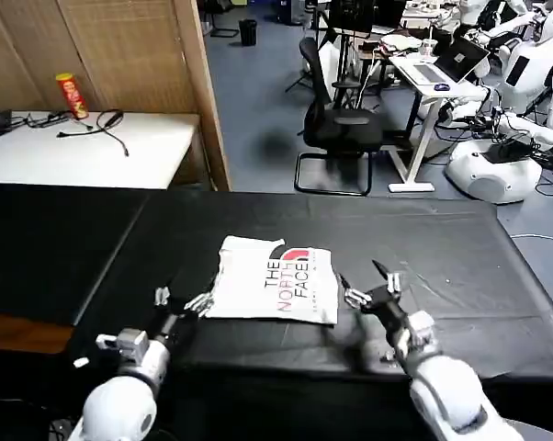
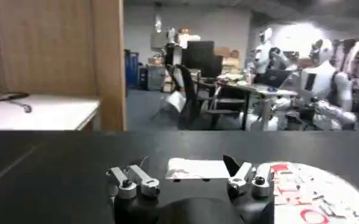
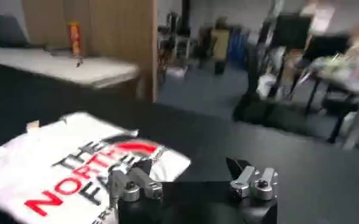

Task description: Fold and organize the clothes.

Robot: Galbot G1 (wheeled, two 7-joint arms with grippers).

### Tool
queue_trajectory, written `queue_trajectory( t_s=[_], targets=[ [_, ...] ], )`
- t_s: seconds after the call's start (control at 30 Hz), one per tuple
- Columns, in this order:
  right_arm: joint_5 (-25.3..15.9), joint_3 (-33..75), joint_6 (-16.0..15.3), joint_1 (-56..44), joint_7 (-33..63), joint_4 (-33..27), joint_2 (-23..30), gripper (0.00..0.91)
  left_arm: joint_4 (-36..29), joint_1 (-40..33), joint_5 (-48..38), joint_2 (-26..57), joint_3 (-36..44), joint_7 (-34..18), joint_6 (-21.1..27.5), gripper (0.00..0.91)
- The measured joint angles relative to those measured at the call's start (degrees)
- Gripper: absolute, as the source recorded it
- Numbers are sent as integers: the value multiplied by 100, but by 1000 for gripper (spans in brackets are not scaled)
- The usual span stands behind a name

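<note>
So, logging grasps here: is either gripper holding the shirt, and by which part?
Nothing is held. The left gripper and right gripper sit open beside the folded T-shirt.

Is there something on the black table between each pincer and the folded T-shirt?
Nothing visible. The left pincer is open beside the T-shirt, one fingertip right by its near left corner. The right pincer is open just off its right edge, with bare black table between.
</note>
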Motion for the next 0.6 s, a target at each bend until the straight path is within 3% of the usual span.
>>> queue_trajectory(
  t_s=[0.2,0.3,0.43,0.6],
  targets=[
    [-663,345,1182,-1300,418,309,165,878,-443,671,236,-13,-86,-51,-159,878],
    [-918,409,1579,-1853,759,470,225,878,-611,1094,396,-43,-79,-201,-341,878],
    [-1095,418,1733,-2548,1207,717,286,878,-796,1664,478,-60,-90,-400,-421,878],
    [-1022,369,1497,-3368,1670,1067,370,878,-1056,2278,409,-21,-235,-513,-217,878]
  ],
)
